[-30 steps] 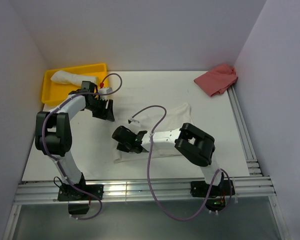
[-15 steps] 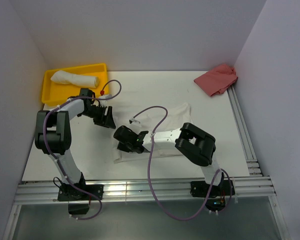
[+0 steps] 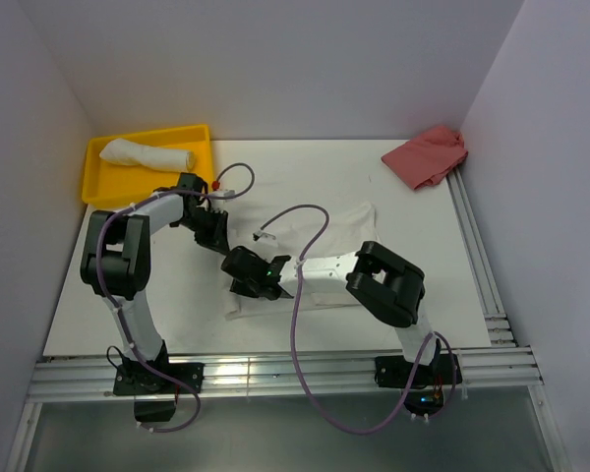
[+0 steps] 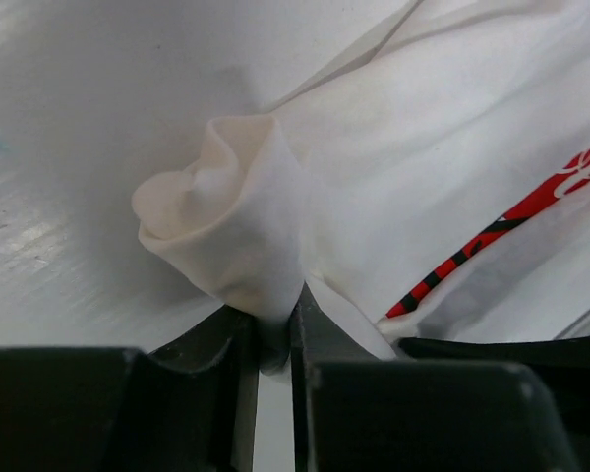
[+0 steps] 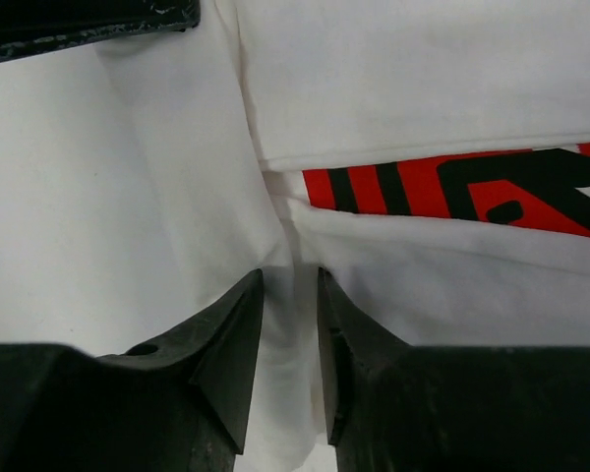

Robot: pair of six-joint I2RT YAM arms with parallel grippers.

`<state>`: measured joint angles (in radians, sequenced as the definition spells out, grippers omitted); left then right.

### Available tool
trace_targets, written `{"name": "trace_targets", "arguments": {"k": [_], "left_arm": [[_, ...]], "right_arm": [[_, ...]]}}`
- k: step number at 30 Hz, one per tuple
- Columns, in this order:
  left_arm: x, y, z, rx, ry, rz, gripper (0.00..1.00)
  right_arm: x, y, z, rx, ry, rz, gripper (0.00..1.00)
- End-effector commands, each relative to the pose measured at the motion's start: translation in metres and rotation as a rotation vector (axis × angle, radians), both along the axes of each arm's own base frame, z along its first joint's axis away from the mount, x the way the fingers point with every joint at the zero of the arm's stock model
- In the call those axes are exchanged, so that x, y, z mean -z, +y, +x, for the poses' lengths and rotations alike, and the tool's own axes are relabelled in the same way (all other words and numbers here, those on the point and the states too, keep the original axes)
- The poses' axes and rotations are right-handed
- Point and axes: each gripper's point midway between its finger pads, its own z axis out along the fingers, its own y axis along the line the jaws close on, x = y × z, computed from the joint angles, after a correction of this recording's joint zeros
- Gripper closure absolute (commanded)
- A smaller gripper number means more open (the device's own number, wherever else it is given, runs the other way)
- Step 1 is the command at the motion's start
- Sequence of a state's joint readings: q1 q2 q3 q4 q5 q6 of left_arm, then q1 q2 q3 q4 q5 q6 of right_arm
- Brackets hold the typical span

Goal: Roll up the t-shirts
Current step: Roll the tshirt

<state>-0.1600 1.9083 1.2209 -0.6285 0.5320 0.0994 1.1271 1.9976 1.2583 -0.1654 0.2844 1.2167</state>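
A white t-shirt [image 3: 339, 228] with a red and black print [image 5: 452, 187] lies folded flat in the middle of the table. My left gripper [image 3: 219, 241] is at its far left corner, shut on a bunched-up fold of the white cloth [image 4: 236, 226]; the jaws [image 4: 273, 339] pinch it tightly. My right gripper [image 3: 240, 285] rests low on the shirt's left end. Its jaws [image 5: 291, 295] stand a little apart, with a loose ridge of the t-shirt [image 5: 423, 79] lying between them. A second white t-shirt [image 3: 147, 154] lies rolled up in the yellow tray [image 3: 147, 131].
The yellow tray sits at the back left corner. A pinkish-red cloth [image 3: 428, 155] lies crumpled at the back right, against the wall. Metal rails run along the right edge [image 3: 475, 256] and the near edge [image 3: 275, 374] of the table.
My left gripper came away from the tray, moved right to the flat shirt's corner and shut on it. The right gripper's jaws have parted from their grip on the shirt's end.
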Motion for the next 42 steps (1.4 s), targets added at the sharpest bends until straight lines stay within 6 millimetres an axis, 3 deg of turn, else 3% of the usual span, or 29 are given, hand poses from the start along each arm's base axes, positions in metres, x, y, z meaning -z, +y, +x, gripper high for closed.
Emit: {"name": "trace_targets", "arguments": {"k": [1, 5, 9, 11, 12, 18, 25, 42], "left_arm": [[-0.008, 0.003, 0.022, -0.014, -0.108, 0.108, 0.87], [-0.009, 0.002, 0.021, -0.007, -0.121, 0.135, 0.86], [-0.010, 0.003, 0.021, -0.002, -0.132, 0.157, 0.86], [-0.010, 0.003, 0.021, -0.002, -0.132, 0.163, 0.85], [-0.010, 0.003, 0.021, 0.000, -0.130, 0.164, 0.85], [-0.009, 0.001, 0.020, 0.003, -0.130, 0.169, 0.84], [-0.008, 0.001, 0.020, 0.009, -0.129, 0.180, 0.83], [-0.004, -0.001, 0.021, 0.010, -0.122, 0.181, 0.81]], "right_arm": [[-0.022, -0.021, 0.004, 0.011, -0.066, -0.115, 0.62], [-0.051, -0.025, 0.009, 0.024, -0.134, -0.164, 0.59], [-0.078, -0.013, 0.014, 0.013, -0.188, -0.162, 0.59], [-0.077, -0.008, 0.016, 0.001, -0.192, -0.174, 0.58], [-0.085, 0.000, 0.019, -0.010, -0.204, -0.162, 0.58], [-0.070, 0.020, 0.028, -0.038, -0.203, -0.249, 0.54], [-0.058, 0.029, 0.033, -0.058, -0.200, -0.292, 0.52], [-0.016, 0.027, 0.007, -0.111, -0.117, -0.371, 0.48]]}}
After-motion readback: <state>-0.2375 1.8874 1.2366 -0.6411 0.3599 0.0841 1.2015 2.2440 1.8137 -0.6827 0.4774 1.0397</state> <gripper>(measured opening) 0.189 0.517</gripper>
